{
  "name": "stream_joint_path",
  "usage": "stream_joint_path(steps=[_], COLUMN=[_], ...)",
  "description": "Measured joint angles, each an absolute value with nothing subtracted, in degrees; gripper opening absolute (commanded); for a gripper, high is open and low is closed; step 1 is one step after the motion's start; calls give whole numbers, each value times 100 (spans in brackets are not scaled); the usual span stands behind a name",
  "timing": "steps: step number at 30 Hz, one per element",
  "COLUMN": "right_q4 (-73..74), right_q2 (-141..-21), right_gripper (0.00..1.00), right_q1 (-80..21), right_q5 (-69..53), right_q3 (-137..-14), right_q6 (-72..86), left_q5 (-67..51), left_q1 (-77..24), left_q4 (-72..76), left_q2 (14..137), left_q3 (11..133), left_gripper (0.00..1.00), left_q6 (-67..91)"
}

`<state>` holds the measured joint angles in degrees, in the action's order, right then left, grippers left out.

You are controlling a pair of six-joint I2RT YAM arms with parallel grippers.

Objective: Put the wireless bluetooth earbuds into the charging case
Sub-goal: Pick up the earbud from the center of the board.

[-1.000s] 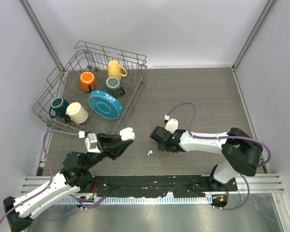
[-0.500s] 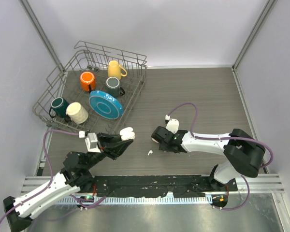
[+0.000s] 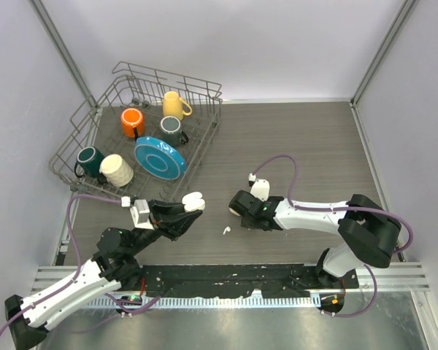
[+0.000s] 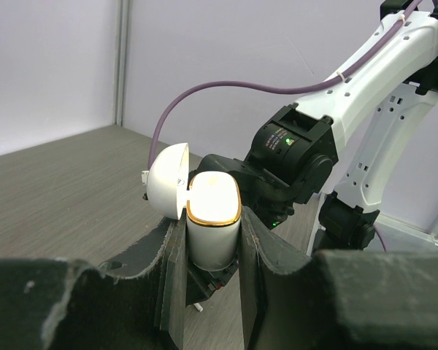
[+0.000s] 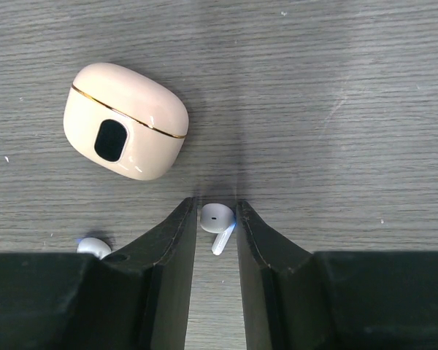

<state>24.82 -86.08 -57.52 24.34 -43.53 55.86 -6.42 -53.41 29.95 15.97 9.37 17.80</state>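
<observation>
My left gripper point(image 4: 213, 217) is shut on a white charging case point(image 4: 212, 226) with a gold rim, held upright above the table, its domed lid point(image 4: 166, 179) swung open to the left. From above, that case point(image 3: 193, 200) sticks out of the left gripper point(image 3: 187, 205). My right gripper point(image 5: 217, 204) is down on the table, and its fingers are closing on the head of a small white earbud point(image 5: 217, 218) from both sides. A second earbud point(image 5: 93, 247) lies to the left, partly behind a finger; from above it is the earbud point(image 3: 225, 230) below the right gripper point(image 3: 238, 211).
A closed beige case point(image 5: 124, 120) with a dark oval window lies on the wood just ahead and left of the right fingers. A wire dish rack point(image 3: 87, 120) at the back left holds several mugs and a blue plate point(image 3: 160, 157).
The right jaws have narrowed around the earbud on the table. The left arm still holds the open case in the same place.
</observation>
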Motion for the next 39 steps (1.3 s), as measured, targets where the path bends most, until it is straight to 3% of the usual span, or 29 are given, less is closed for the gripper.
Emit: stream_joint_path(steps=[13,19,26,28,39], right_q4=[2477,2477,2475,2497,2554], right_q2=[-8584,-8582,-8519,-8447,-6587], right_gripper=[27,19,1,1,1], right_q1=[-5734,-5734,-5730,-5730,-6283], right_q5=[2423,2423,2388,2379,3437], right_q3=[-4329,-4327,-4292,-4252,-4233], right_q6=[5579,5579,5557,5522,5035], left_q5=[-644,-639,-600,-600,-600], left_q1=[-5341,-5341,-5341,-5341,-5341], left_q4=[3017,3015,3017,3022,3114], left_q2=[1623,1629,1632,1640,1806], left_q3=[937,937,937,937,937], left_gripper=[0,0,0,0,0], left_q6=[1802,1806,1806,1806,1806])
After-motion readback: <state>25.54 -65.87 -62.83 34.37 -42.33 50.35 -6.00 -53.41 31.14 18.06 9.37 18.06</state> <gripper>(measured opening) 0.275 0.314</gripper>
